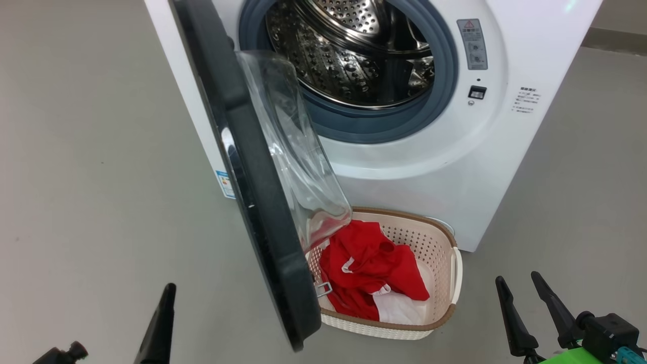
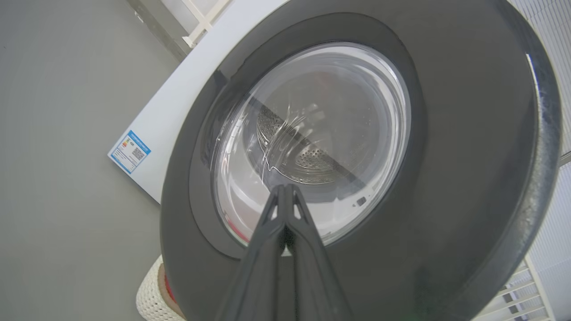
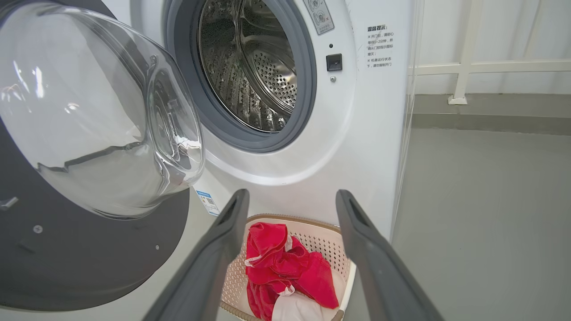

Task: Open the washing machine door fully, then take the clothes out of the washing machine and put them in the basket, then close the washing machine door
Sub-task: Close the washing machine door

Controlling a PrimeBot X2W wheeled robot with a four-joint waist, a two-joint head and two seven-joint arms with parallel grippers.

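- One white front-loading washing machine; one round black-rimmed glass door, open.
- One cream perforated basket holding red clothes.
- Left gripper closed, right gripper spread wide; both empty.
- Smooth grey floor.

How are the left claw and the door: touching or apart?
Apart. Head view shows bare floor between the left claw and the door.

grey floor carries washing machine and basket, seemingly touching.
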